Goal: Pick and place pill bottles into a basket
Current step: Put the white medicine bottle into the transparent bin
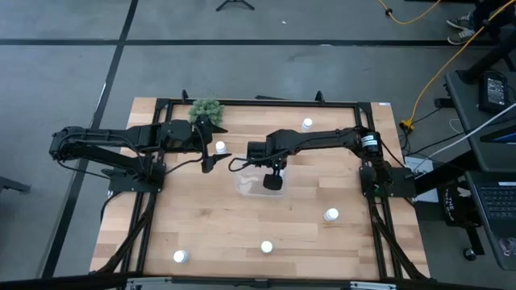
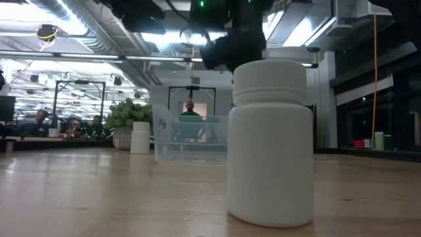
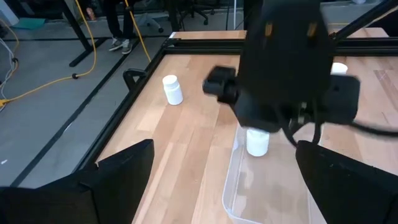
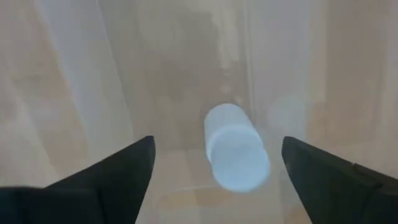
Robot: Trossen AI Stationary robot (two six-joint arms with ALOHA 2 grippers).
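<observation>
One pill bottle (image 4: 235, 147) is between the right gripper's (image 4: 214, 163) widely spread fingers, not touched by them, over the floor of the clear basket (image 1: 248, 184); whether it already rests there I cannot tell. The right gripper hangs directly above the basket and holds nothing. Around the basket, five more bottles stand on the wooden table (image 1: 201, 217): one (image 1: 221, 147) near the plant (image 1: 207, 108), one (image 1: 307, 123) at the far edge, one (image 1: 331, 214) to the right, two (image 1: 267, 246) (image 1: 180, 256) near the front edge. The left gripper (image 1: 208, 164), fingers wide apart and empty, waits just left of the basket.
</observation>
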